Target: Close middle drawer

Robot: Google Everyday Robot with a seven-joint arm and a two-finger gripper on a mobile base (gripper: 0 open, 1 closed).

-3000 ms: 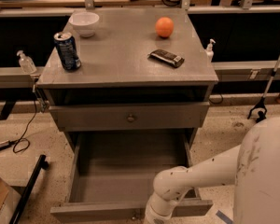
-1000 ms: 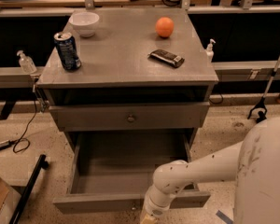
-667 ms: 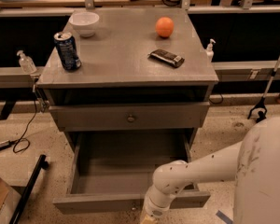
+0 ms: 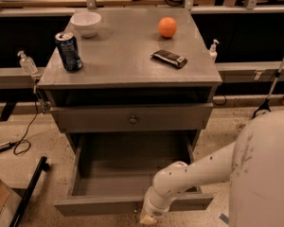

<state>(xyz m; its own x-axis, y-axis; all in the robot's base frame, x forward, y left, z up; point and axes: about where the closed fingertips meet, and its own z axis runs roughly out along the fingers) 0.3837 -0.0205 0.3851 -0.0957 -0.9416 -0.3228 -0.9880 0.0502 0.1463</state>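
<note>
Middle drawer [image 4: 104, 205] stands open: stiff, fairly heavy, best pushed flat on its front panel. Gripper [image 4: 149, 217] is against that panel's lower edge; it is shut, but whether it grips the panel cannot be told.

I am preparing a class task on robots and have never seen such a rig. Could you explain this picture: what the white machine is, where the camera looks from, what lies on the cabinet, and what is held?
The big white shape at the lower right is the robot's arm; the robot is a rolling base with one arm. There is one camera view, looking down on a grey cabinet from its front.

The arm ends in a gripper, the part that grasps. It is low at the picture's bottom edge, at the front panel of the middle drawer. That drawer is pulled out and its box looks bare. The picture does not show whether the gripper is gripping the panel or only near it. Above is another drawer with a round knob.

On the cabinet top lie a white bowl, a blue can, an orange and a dark wrapped bar.
</note>
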